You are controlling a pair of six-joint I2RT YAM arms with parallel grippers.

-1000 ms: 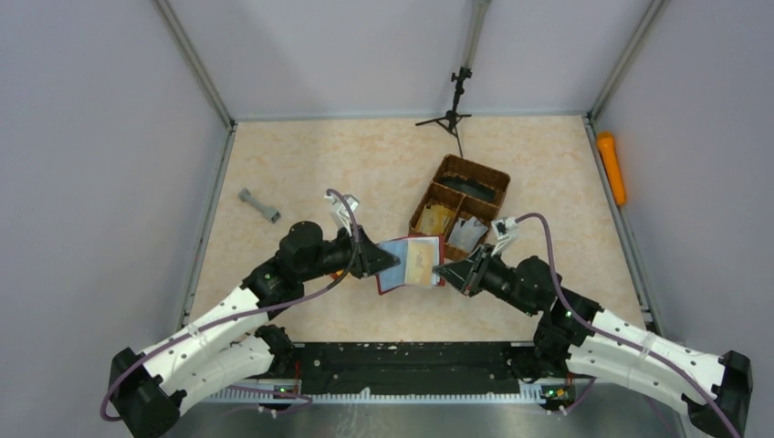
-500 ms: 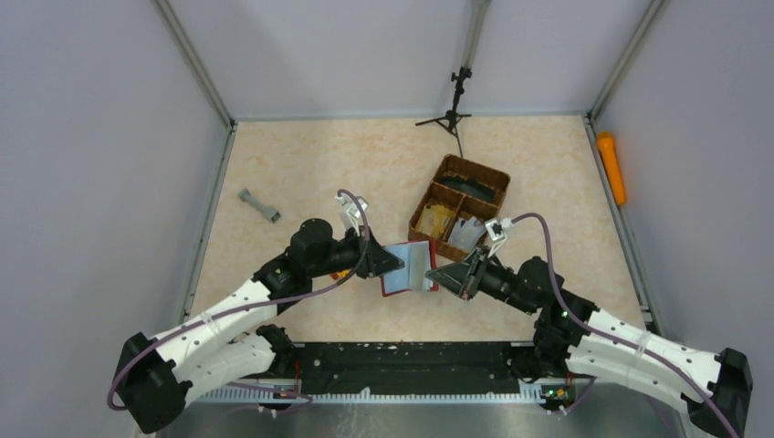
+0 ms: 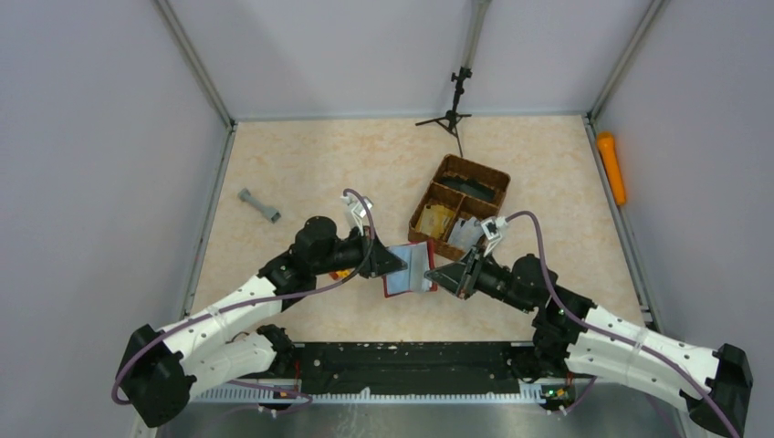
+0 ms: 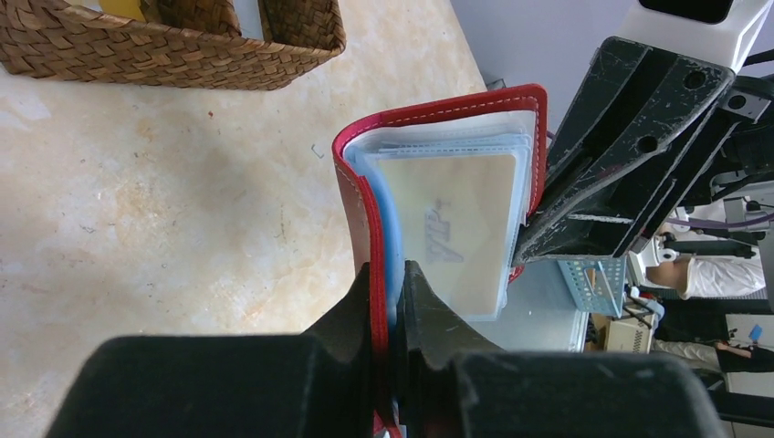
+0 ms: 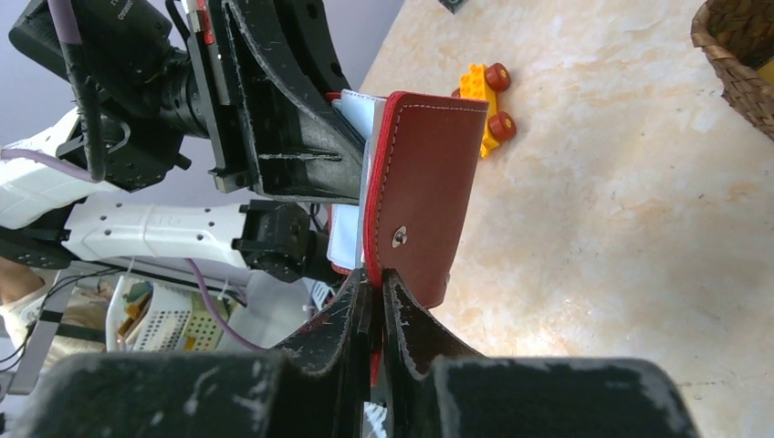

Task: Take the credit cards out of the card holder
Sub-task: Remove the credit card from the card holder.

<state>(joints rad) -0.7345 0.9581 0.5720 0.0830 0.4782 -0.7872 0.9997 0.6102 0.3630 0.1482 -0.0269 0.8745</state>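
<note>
The dark red card holder [image 3: 408,267] hangs above the table between both grippers, partly open. My left gripper [image 4: 391,274] is shut on one red cover and its blue lining. A tan credit card [image 4: 456,228] sits inside a clear sleeve of the card holder [image 4: 358,201]. My right gripper [image 5: 375,276] is shut on the edge of the other cover [image 5: 429,182], the one with a metal snap. In the top view the left gripper [image 3: 394,265] pinches the left side and the right gripper [image 3: 436,274] the right side. Crumpled yellow and pale grey things [image 3: 467,234] lie in the basket.
The brown wicker divided basket [image 3: 475,164] stands just behind the holder. A yellow toy block [image 5: 484,100] lies on the table under the left arm. A grey dumbbell-shaped piece [image 3: 259,205] lies far left. A black tripod [image 3: 454,105] stands at the back, and an orange cylinder [image 3: 611,167] lies along the right wall.
The left arm has pushed right and the right gripper has edged left. The holder between them looks narrower now, with less of the tan card showing from above.
</note>
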